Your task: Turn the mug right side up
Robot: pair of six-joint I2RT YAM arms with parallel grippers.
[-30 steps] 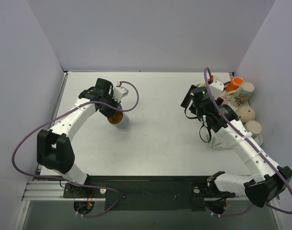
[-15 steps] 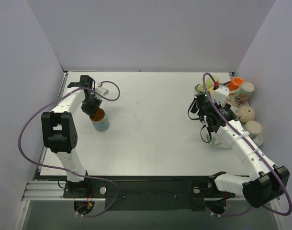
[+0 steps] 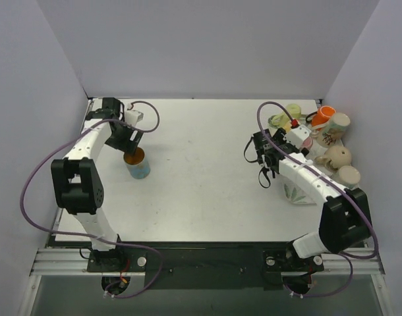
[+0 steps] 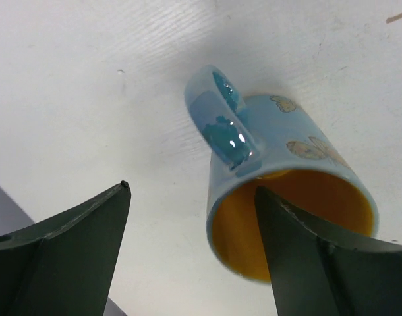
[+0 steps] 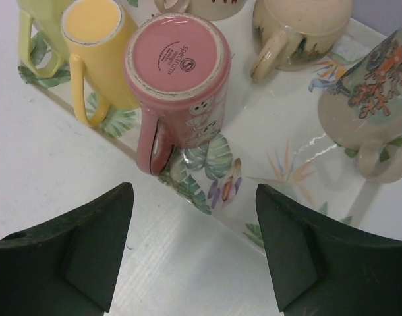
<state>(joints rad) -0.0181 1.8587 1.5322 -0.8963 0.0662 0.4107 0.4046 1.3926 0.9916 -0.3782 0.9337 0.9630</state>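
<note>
A blue mug (image 3: 138, 164) with an orange inside stands mouth up on the table at the left. In the left wrist view the blue mug (image 4: 280, 164) shows its handle and open mouth. My left gripper (image 3: 126, 141) is open just behind it; one finger (image 4: 326, 263) crosses in front of the rim and grips nothing. A pink mug (image 5: 178, 72) stands bottom up at the near edge of the floral tray (image 5: 287, 131). My right gripper (image 5: 194, 191) is open over the tray's edge, short of the pink mug, with nothing between its fingers.
The tray (image 3: 298, 194) by the right wall holds several more mugs: a yellow one (image 5: 95, 26), a cream one (image 5: 300, 26), a patterned one (image 5: 379, 99) and an orange one (image 3: 324, 115). The side walls stand close to both arms.
My left gripper has opened and let go of the blue mug, which now stands upright. My right wrist has shifted left along the tray edge and its jaws have narrowed a little.
</note>
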